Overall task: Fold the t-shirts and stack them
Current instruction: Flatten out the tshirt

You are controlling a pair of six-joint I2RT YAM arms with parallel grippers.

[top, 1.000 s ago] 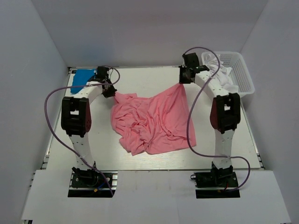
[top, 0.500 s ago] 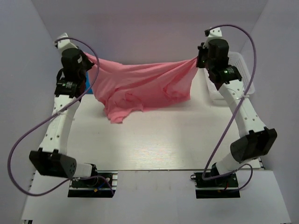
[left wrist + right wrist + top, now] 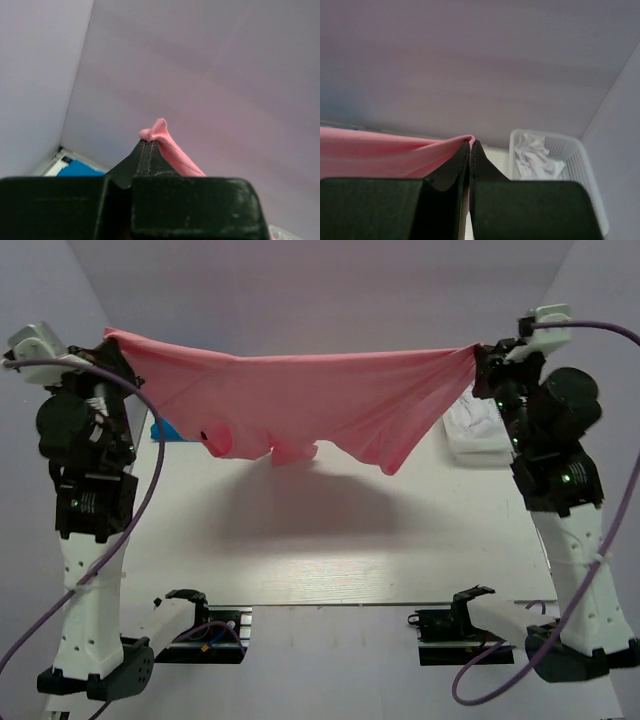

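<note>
Left gripper (image 3: 108, 340) and right gripper (image 3: 482, 352) are each pinching one end of the salmon-pink t-shirt (image 3: 300, 400), stretching it high above the table (image 3: 330, 540), probably to spread it flat for folding; the blue t-shirt (image 3: 163, 430) is lying at the far left corner, likely marking the stack.

- No text, label, brand, number or sign can be read in any view.
- The salmon-pink t-shirt (image 3: 300, 395), stretched across the far side, shows only plain cloth.
- Any marking on the left arm (image 3: 92, 490) or the right arm (image 3: 560, 470) is too small to tell.
</note>
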